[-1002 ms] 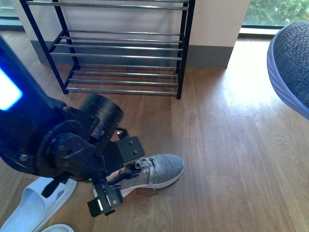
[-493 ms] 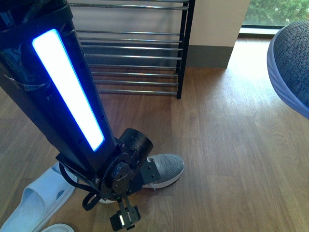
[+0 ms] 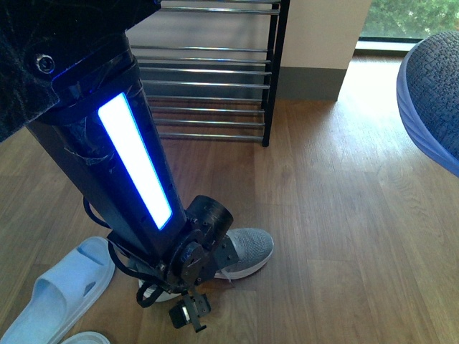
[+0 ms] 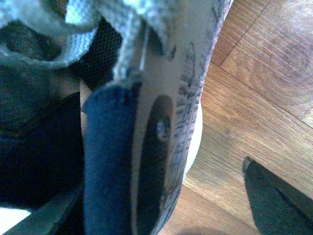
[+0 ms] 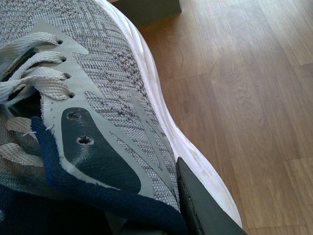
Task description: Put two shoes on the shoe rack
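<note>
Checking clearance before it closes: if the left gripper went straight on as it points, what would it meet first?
The grey sneaker: its collar wall sits inside the open left gripper, floor likely beyond.

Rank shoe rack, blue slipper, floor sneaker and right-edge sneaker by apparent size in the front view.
1. shoe rack
2. right-edge sneaker and blue slipper: about equal; the sneaker is close to the camera and cropped
3. floor sneaker, mostly behind the left arm

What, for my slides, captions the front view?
Left arm reaches down to a grey sneaker on the floor before the shoe rack.
</note>
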